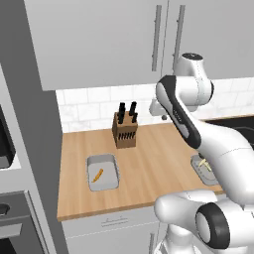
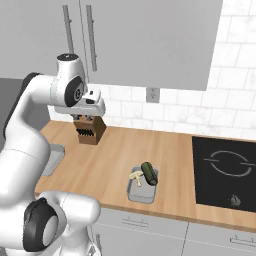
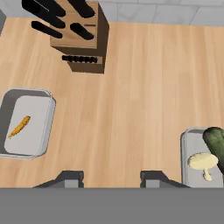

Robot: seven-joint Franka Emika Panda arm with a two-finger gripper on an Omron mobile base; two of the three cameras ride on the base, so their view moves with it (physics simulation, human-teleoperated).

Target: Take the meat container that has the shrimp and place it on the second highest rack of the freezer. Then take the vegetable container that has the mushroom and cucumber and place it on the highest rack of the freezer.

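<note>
A: Far left on the wooden desk (image 3: 131, 87)?
B: Grey meat container (image 3: 25, 123), shallow and rectangular, lying flat, with one small orange shrimp (image 3: 19, 126) inside. Same container (image 1: 102, 172) near the desk's front edge from the left base camera, well left of the arm.

A: And next, moving right?
B: Wooden knife block (image 3: 78, 38) with dark handles, standing near the tiled back wall, behind the meat container and apart from it. Bare wood in the middle.

A: Gripper (image 3: 111, 177)?
B: Held high above the desk, pointing down over the bare stretch between the two containers. Fingers (image 3: 70, 177) spread apart, holding nothing, touching nothing.

A: Further right?
B: Grey vegetable container (image 2: 142, 188) near the front edge, holding a pale mushroom (image 2: 135, 177) and a dark green cucumber (image 2: 149, 173), side by side. Cucumber tipped up against the far right corner.

A: Beyond that?
B: Black cooktop (image 2: 225, 172) set into the desk, well apart from the vegetable container. White cabinets (image 2: 145, 40) with long handles above.
</note>
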